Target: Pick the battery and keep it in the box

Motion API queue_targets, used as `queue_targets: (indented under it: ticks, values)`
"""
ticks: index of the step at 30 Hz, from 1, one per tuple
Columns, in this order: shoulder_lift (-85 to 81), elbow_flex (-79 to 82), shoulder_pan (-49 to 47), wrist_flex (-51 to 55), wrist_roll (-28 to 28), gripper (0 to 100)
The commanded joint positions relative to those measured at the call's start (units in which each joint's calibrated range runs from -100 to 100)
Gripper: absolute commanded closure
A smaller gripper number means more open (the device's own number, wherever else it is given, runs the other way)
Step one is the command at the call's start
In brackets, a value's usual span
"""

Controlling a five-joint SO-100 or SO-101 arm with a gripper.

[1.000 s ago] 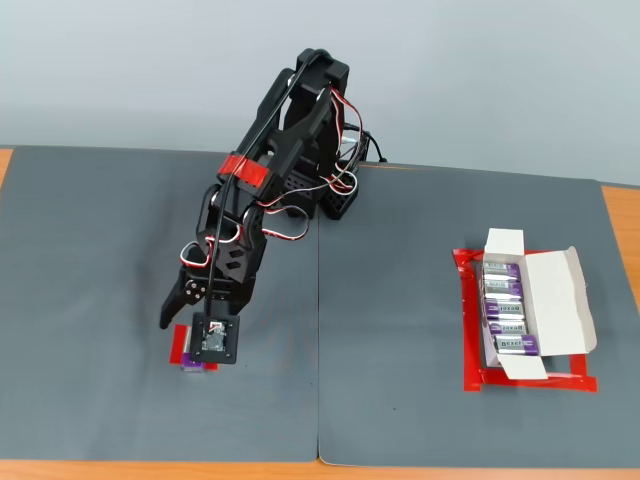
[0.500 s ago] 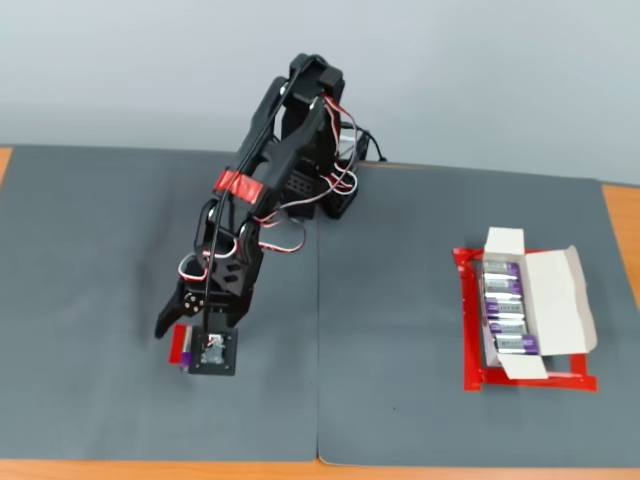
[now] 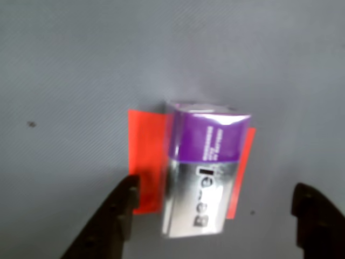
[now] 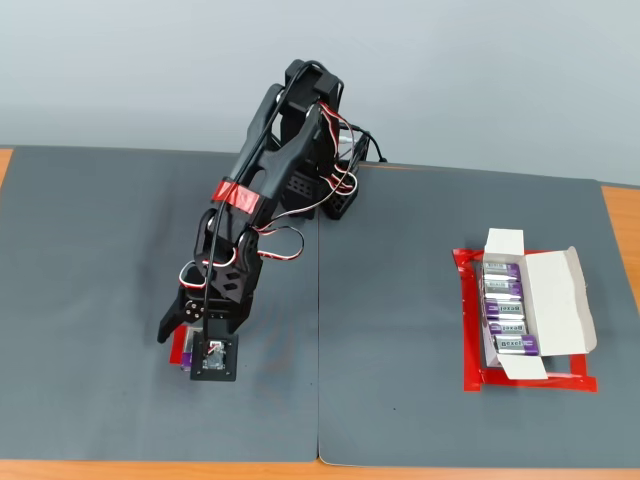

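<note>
A dark grey mat-covered surface made of two sheets that meet at a seam running toward the camera, with orange-brown wood showing at the edges; behind it, a plain pale blue-grey wall.

In the fixed view, the black five-joint arm, with a red tape band and red-and-white wires, leans down to the left. Compared with one second ago, the arm has dipped slightly lower, so that the wrist camera block now hides most of the red patch; half a second ago it was midway between these poses.

In the wrist view, the black two-finger gripper stands wide open, one fingertip at lower left and one at lower right, straddling the small silver rectangular battery with a purple band and dark lettering without touching it. This battery lies on a flat red tape patch on the mat.

At right in the fixed view, the shallow white cardboard box with open flaps sits inside a red tape frame.

Count: one arm, one box, one battery under the gripper, and five like batteries in a row inside the box.
</note>
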Motion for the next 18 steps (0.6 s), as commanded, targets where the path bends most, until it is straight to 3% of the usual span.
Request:
queue_targets:
  ticks: [1,18]
  values:
    - [0.2,-2.84,0.28,-2.75,-0.11,68]
    - [0.97,-1.75,0.43,-2.92,-0.06,69]
